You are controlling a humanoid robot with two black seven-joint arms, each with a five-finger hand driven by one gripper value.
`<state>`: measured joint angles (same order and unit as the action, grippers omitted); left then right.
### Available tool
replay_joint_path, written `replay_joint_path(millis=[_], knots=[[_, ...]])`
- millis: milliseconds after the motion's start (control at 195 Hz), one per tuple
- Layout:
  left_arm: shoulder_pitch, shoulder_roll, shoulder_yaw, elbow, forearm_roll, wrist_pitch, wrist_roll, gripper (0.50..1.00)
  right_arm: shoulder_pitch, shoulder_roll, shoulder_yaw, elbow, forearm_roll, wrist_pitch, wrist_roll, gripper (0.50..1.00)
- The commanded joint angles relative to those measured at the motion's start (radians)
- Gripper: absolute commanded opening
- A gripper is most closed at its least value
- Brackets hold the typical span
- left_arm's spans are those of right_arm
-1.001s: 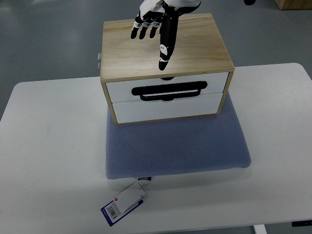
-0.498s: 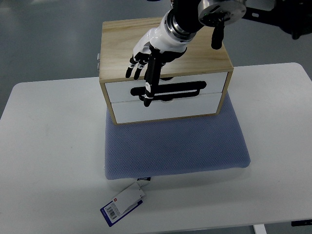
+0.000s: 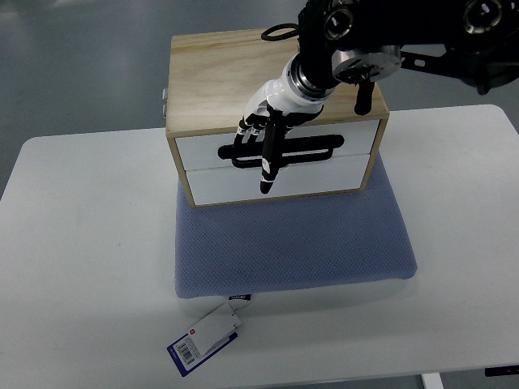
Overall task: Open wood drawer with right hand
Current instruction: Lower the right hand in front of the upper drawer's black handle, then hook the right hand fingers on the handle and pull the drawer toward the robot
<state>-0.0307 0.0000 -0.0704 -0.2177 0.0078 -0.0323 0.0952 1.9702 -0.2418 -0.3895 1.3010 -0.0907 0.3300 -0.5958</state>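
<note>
Robot hand (image 3: 263, 142) lowered onto drawer handle (image 3: 285, 151)

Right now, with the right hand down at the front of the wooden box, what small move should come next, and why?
Probably curl the fingers behind the black handle and start pulling toward the robot. The right hand hangs in front of the top drawer with fingers extended over the handle, one reaching past it onto the lower drawer. Both drawers look flush with the box front.
</note>
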Motion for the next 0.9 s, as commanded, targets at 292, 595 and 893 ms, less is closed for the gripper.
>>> replay_joint_path(millis=[292, 595, 893], knots=[[0.0, 0.0, -0.002, 0.0, 0.0, 0.0, 0.0, 1.0, -0.033, -0.008, -0.032, -0.012, -0.072, -0.005, 0.005, 0.944], [0.0, 0.0, -0.002, 0.0, 0.0, 0.0, 0.0, 1.0, -0.053, -0.013, -0.032, -0.016, -0.08, -0.002, 0.004, 0.944], [0.0, 0.0, -0.002, -0.002, 0.0, 0.0, 0.0, 1.0, -0.085, -0.013, -0.032, -0.028, -0.099, 0.001, 0.004, 0.944]])
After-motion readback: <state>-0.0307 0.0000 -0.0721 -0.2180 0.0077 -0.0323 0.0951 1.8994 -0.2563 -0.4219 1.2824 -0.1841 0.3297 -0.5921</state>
